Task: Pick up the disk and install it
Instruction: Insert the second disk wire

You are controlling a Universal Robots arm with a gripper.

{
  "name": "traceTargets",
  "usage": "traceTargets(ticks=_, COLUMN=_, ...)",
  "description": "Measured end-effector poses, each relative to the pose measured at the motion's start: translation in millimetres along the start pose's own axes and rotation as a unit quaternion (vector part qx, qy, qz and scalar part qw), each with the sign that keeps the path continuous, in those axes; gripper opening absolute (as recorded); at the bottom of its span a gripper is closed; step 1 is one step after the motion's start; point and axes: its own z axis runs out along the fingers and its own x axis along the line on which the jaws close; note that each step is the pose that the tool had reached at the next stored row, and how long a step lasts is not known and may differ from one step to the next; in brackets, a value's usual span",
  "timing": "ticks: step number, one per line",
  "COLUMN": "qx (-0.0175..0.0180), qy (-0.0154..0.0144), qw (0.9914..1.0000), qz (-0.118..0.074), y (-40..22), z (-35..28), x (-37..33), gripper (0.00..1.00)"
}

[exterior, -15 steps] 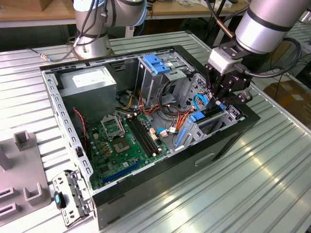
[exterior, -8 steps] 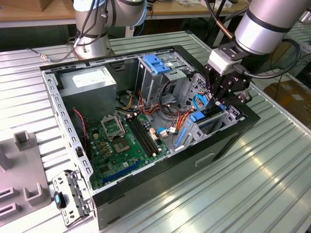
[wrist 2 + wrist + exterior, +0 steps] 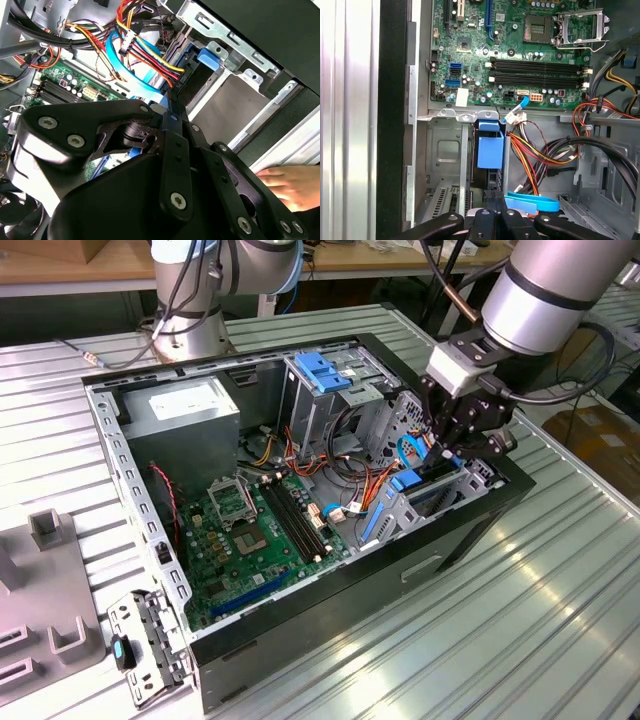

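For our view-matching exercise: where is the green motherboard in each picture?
Exterior view: motherboard on the case floor, toward the exterior view's left.
Second wrist view: behind the coloured wires.
First wrist view: beyond the blue tab.
Shared landmark: light-blue flat cable.

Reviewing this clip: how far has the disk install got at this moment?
Done: the disk is off the table and sits edge-on in the bay at the case front. In hand: the claw is right over its top edge. Left: whether it is fully seated cannot be told here.
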Motion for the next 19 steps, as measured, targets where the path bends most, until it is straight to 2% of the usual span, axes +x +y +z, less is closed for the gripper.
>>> traceTargets(ticks=3, qx=0.0000, qy=-0.0004, qw=1.00000, qz=0.000, y=0.0, z=-0.4, x=0.0, gripper=0.11)
traceTargets(ticks=4, qx=0.0009, qy=-0.0005, qw=1.00000, qz=0.000, y=-0.3, z=-4.7, x=-0.3, gripper=0.17)
traceTargets(ticks=6, qx=0.0014, qy=0.0000, qw=1.00000, qz=0.000, y=-0.7, z=-15.3, x=-0.7, gripper=0.17)
traceTargets(ticks=8, qx=0.0015, qy=-0.0001, qw=1.00000, qz=0.000, y=-0.8, z=-20.9, x=-0.9, gripper=0.17)
traceTargets(ticks=10, qx=0.0015, qy=-0.0002, qw=1.00000, qz=0.000, y=-0.9, z=-21.3, x=-0.9, gripper=0.15)
traceTargets(ticks=11, qx=0.0014, qy=-0.0001, qw=1.00000, qz=0.000, y=-0.9, z=-21.7, x=-0.9, gripper=0.10)
traceTargets(ticks=19, qx=0.0014, qy=-0.0001, qw=1.00000, qz=0.000, y=-1.0, z=-23.4, x=-1.0, gripper=0.10)
